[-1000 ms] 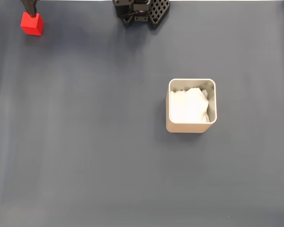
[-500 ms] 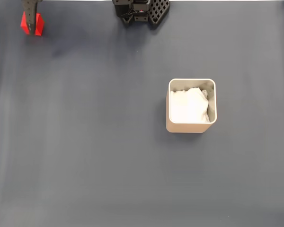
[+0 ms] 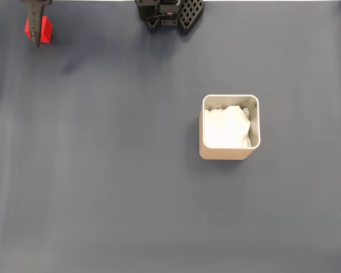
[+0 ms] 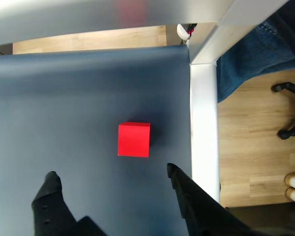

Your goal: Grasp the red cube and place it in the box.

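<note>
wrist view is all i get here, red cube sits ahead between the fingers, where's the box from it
Observer: In the fixed view the box stands right of centre, far from the red cube at the top left corner.
Operator: anything in the box
Observer: White paper lines it; no cube inside.
Operator: is the gripper down at the cube
Observer: The gripper is open, and in the fixed view a dark finger overlaps the cube.
</note>
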Available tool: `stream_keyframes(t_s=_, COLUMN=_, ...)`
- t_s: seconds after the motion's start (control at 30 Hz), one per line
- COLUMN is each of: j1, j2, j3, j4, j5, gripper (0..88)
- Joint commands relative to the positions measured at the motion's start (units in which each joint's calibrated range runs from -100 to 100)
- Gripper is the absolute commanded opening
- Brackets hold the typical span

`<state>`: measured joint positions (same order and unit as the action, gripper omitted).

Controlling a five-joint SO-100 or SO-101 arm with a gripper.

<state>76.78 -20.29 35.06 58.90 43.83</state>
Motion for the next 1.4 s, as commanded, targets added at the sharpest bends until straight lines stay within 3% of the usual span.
stream_keyframes(t_s=0.0, j1=-1.34, j2=0.42, j3=-0.51, j4=-2.31, j5=-0.88, gripper=50.1)
stream_keyframes(t_s=0.73, j1=-3.61, j2=8.47, j3=-1.06, j4=-12.32, j5=-2.69, gripper=50.6)
stream_keyframes(t_s=1.37, j1=-1.48, j2=13.58, j3=-3.61, j4=-13.72, j5=-2.20, gripper=50.7)
